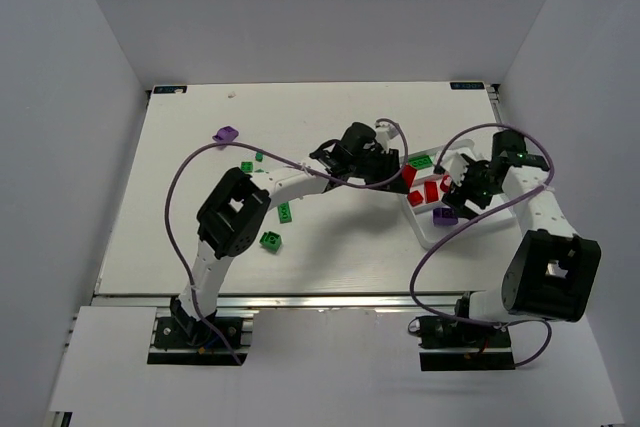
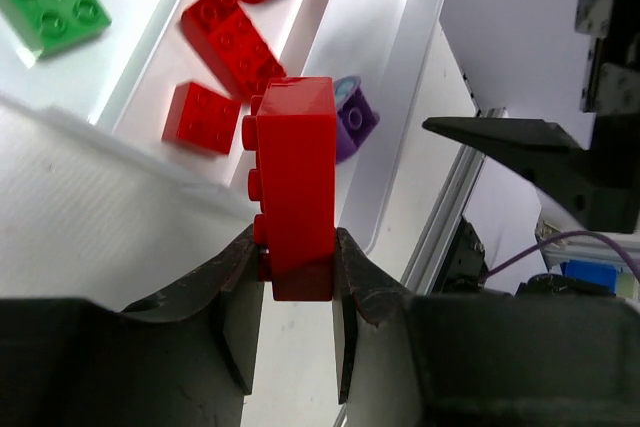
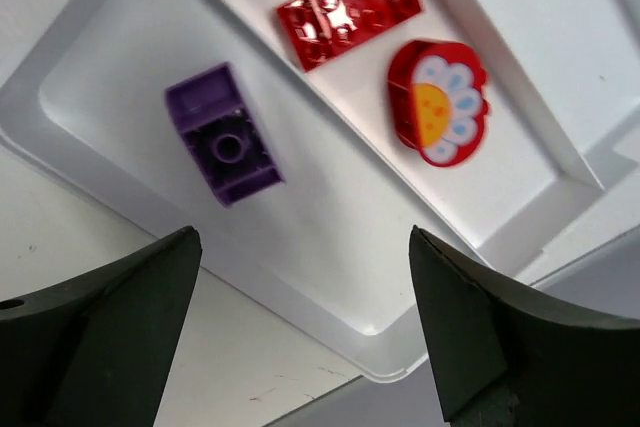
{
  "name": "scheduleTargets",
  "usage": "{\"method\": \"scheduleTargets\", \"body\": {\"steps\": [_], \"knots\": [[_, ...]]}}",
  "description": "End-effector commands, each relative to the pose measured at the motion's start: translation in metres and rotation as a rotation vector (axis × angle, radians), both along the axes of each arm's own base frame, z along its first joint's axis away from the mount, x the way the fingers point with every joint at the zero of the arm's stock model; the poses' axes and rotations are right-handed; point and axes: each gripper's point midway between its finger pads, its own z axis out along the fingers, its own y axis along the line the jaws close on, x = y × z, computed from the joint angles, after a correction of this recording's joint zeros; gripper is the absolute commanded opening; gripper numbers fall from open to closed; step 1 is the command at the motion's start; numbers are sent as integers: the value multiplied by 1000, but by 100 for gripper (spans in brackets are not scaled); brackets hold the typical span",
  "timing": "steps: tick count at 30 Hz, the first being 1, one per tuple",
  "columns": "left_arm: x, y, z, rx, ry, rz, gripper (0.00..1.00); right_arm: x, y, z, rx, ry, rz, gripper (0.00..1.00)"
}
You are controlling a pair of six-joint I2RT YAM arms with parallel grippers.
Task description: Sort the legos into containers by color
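robotics lab bench, white enclosure walls (image 1: 70, 97), white table (image 1: 180, 247), aluminium rail (image 1: 300, 300)

Left gripper (image 2: 297, 247) clenched, right gripper (image 3: 302, 242) spread.

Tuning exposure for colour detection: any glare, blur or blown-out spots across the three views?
Left wrist: the white tray is nearly blown out and its walls are hard to read; the held red brick is sharp. Right wrist: specular highlights on the long red brick; the purple brick is slightly soft; the claw fingers are dark and blurred. Top view: even light, soft shadows, bricks tiny.
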Motion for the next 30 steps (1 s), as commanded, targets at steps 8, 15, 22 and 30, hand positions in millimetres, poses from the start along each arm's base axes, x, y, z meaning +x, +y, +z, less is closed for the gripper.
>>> {"method": "scheduleTargets", "body": {"steps": [8,15,22,30], "knots": [[5,-49,9,-33,17,-88,2,34,-24,64,323,-125,-260,90],[17,-69,-6,23,16,-75,10,25,-23,58,400,-87,-302,89],[18,-70,-25,79,24,-44,30,25,-22,59,450,-78,-316,89],[14,-71,-24,98,11,-48,63,24,-20,60,473,-74,-317,89]]}}
